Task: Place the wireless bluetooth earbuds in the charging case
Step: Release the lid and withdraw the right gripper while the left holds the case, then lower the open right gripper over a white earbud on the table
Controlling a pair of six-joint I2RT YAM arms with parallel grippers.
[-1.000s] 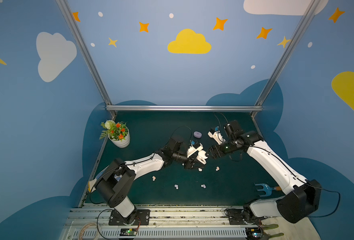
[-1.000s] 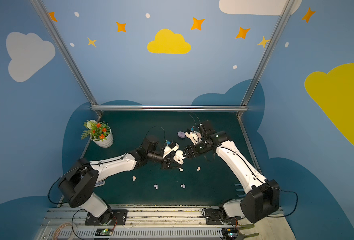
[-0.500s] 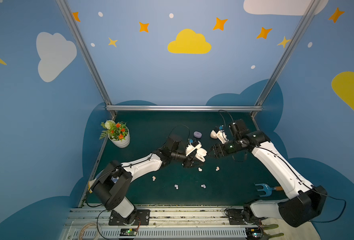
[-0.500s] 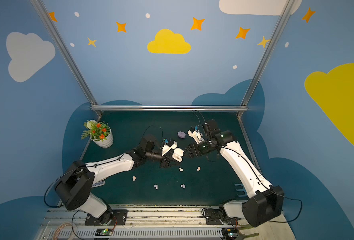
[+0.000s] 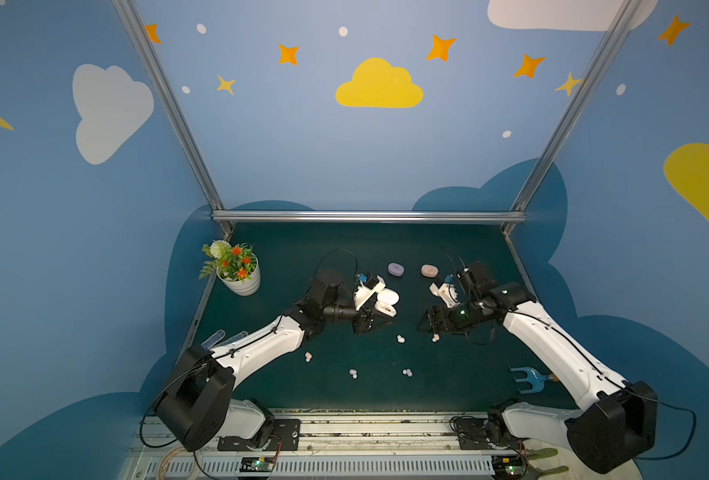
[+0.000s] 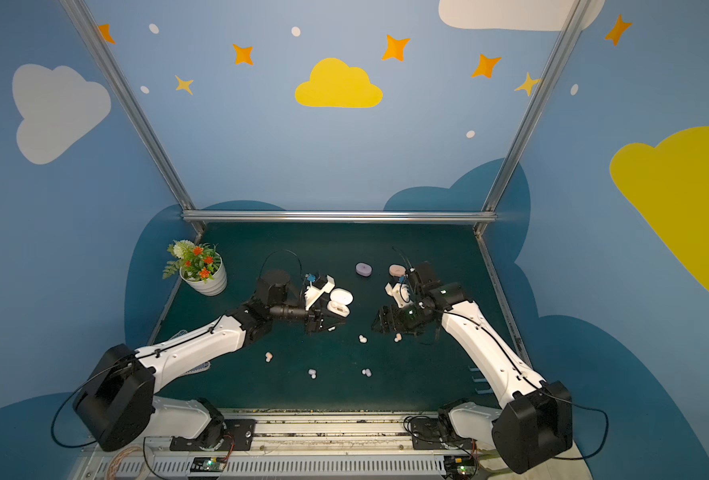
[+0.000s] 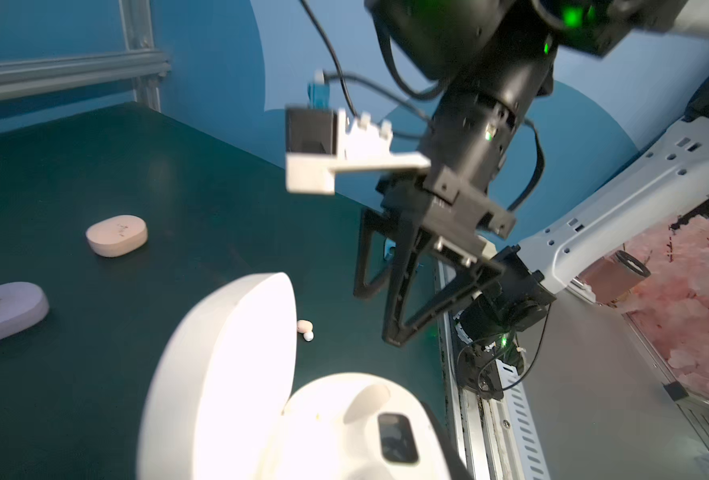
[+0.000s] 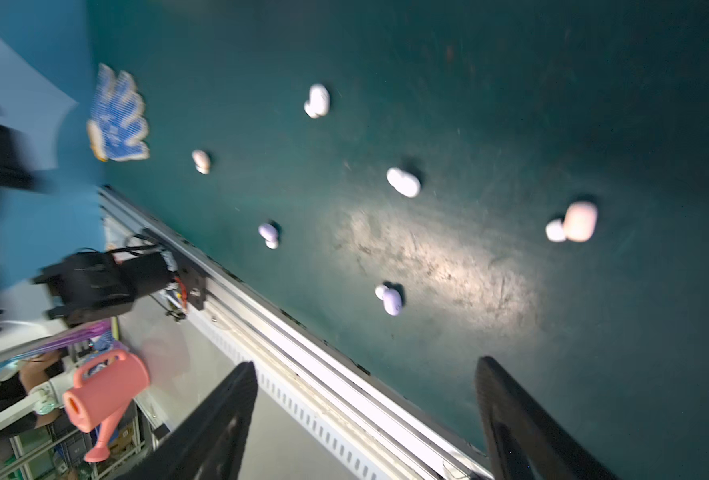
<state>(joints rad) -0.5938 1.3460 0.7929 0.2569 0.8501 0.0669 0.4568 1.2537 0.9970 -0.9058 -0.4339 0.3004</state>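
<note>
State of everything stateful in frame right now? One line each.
left gripper: shut on the white oval plastic charging case
right gripper: open, empty
white oval plastic charging case: lid open
lavender oval case: lid closed, on the dark green mat
peach-pink oval case: lid closed, on the mat
six tiny bean-shaped earbuds: loose on the mat, none in a case

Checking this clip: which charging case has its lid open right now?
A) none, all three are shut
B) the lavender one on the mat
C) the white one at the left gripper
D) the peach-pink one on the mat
C: the white charging case gripped by the left gripper has its lid swung up, while the lavender case and the peach-pink case lie closed on the green mat.
</note>
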